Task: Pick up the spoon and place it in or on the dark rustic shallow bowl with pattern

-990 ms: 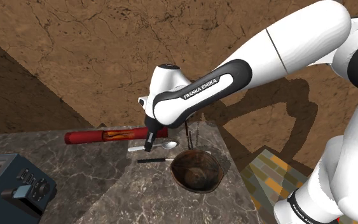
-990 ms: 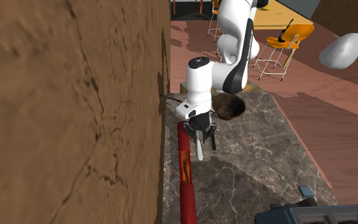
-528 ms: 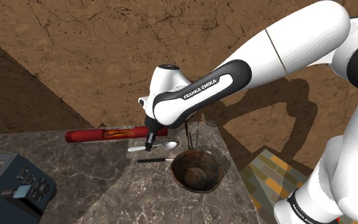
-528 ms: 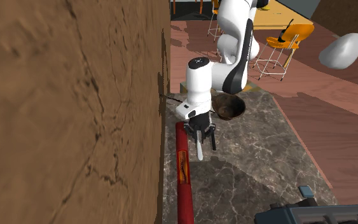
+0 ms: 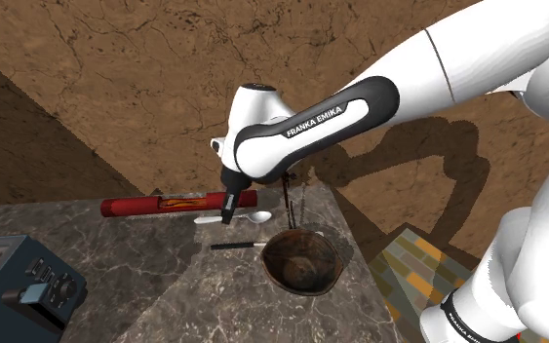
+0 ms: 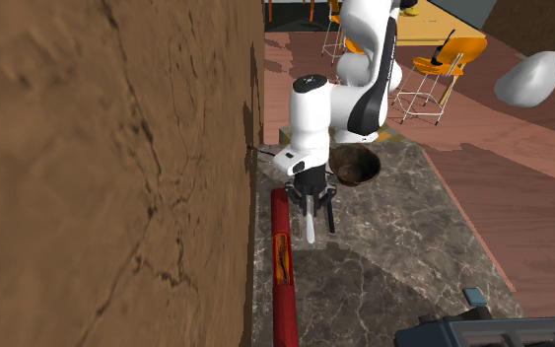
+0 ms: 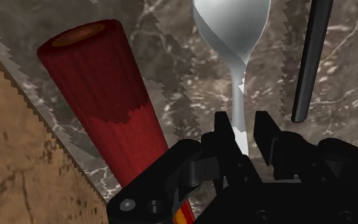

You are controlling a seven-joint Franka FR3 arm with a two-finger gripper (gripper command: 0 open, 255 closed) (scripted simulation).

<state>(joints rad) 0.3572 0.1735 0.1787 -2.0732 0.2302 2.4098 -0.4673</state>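
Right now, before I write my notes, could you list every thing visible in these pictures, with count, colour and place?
spoon: one, silver, between the tube and the stick
bowl: one, dark brown, near the counter's corner
tube: one, red with orange marks, along the wall
stick: one, thin, black, beside the bowl
box with buttons: one, blue-grey, on the counter away from the bowl
counter: one, dark marble
wall: one, brown, behind the counter
chairs: at least two, orange, beyond the counter
bag: one, pale grey, near the chairs
arm: one, white
end effector: one, black, closed on the spoon's handle
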